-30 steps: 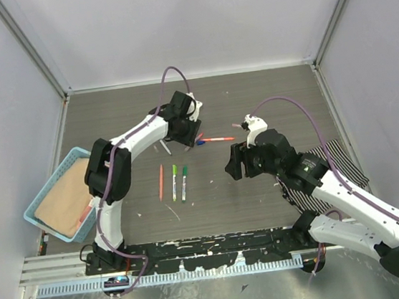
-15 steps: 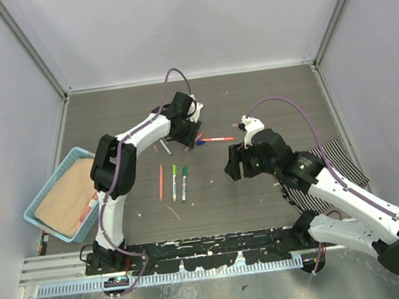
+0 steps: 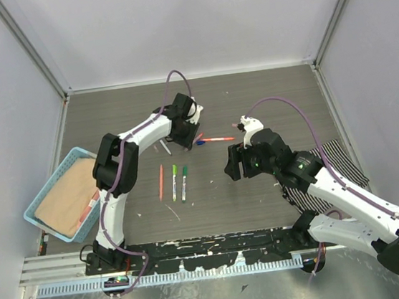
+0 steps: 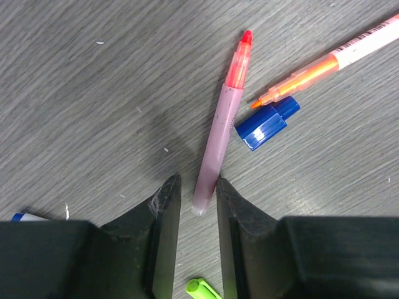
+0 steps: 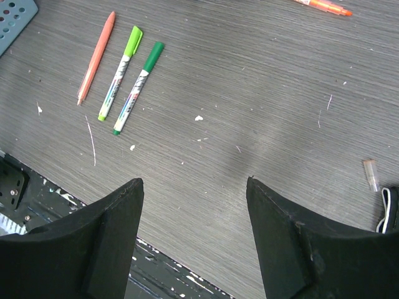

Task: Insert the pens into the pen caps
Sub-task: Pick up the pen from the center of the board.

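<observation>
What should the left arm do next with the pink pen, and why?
Probably close the left gripper on the pink pen. Its fingers straddle the pen's blunt end, with a gap showing on one side, so it is lined up but not yet pinched. The blue cap lies beside the pen, away from the fingers, so closing should catch the pen alone.

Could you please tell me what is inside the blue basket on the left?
A tan pad fills the basket, with a reddish pen-like thing lying on it. Anything beneath the pad is covered.
</observation>
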Robot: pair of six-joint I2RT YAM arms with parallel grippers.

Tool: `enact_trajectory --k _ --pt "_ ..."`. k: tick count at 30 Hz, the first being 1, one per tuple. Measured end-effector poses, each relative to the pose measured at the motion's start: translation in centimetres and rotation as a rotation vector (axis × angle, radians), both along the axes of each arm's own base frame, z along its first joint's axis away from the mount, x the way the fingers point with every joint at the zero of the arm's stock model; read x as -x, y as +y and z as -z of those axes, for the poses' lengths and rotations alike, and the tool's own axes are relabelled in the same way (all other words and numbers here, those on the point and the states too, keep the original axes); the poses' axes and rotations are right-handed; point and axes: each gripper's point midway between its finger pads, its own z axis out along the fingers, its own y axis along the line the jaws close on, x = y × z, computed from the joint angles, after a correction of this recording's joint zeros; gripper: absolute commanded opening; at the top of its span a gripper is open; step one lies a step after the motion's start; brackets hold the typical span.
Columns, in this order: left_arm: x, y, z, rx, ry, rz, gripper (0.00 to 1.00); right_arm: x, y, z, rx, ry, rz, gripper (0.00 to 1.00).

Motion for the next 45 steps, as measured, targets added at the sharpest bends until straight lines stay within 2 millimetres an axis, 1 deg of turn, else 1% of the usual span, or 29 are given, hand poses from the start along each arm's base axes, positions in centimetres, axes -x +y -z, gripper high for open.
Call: enact_trajectory --k 2,8,15,18,21,24,28,31,33,35,38,40,43,45 --pt "-0.1 0.0 0.0 -0.002 -0.002 -0.001 0.28 0.0 0.0 0.0 0.000 0.000 0.000 0.72" --pt "-0.3 0.3 0.1 -0.004 -0.003 -0.008 0.20 0.0 0.0 0.2 0.004 0.004 0.001 0.72" --pt "-0.6 0.4 0.0 0.007 -0.013 -0.019 0.15 -0.3 -0.2 0.1 0.010 -0.003 0.020 0.72" --pt "-0.2 0.7 -0.4 0.014 -0.018 -0.026 0.15 -0.5 -0.6 -0.2 0.004 -0.018 0.048 0.72" --pt "0.3 0.9 -1.8 0.037 -0.034 -0.037 0.15 -0.9 -0.9 -1.0 -0.018 -0.048 0.087 0.72" --pt "0.9 0.9 -4.3 0.089 -0.072 -0.050 0.15 -1.4 -1.6 -1.7 -0.039 -0.077 0.148 0.72" --pt "2.0 0.8 -8.0 0.183 -0.131 -0.069 0.15 -2.1 -1.8 -1.8 -0.070 -0.078 0.206 0.72" --pt "3.4 0.9 -9.8 0.247 -0.157 -0.084 0.15 -2.7 -1.5 -1.5 -0.128 -0.067 0.234 0.72" --pt "4.7 0.9 -10.4 0.281 -0.162 -0.095 0.15 -3.1 -1.3 -1.3 -0.174 -0.060 0.248 0.72" --pt "6.4 0.5 -10.7 0.309 -0.156 -0.095 0.15 -3.3 -0.9 -1.0 -0.230 -0.051 0.257 0.71" --pt "9.7 -1.1 -11.0 0.349 -0.137 -0.070 0.15 -3.3 -0.1 -1.0 -0.316 -0.045 0.258 0.70" --pt "12.0 -2.3 -11.3 0.375 -0.123 -0.045 0.15 -3.4 0.5 -1.5 -0.376 -0.049 0.255 0.69" --pt "15.0 -4.0 -11.9 0.414 -0.109 -0.009 0.15 -3.5 1.1 -2.1 -0.446 -0.054 0.257 0.66" --pt "16.7 -4.9 -12.5 0.440 -0.104 0.004 0.16 -3.6 1.3 -2.4 -0.478 -0.053 0.266 0.65"
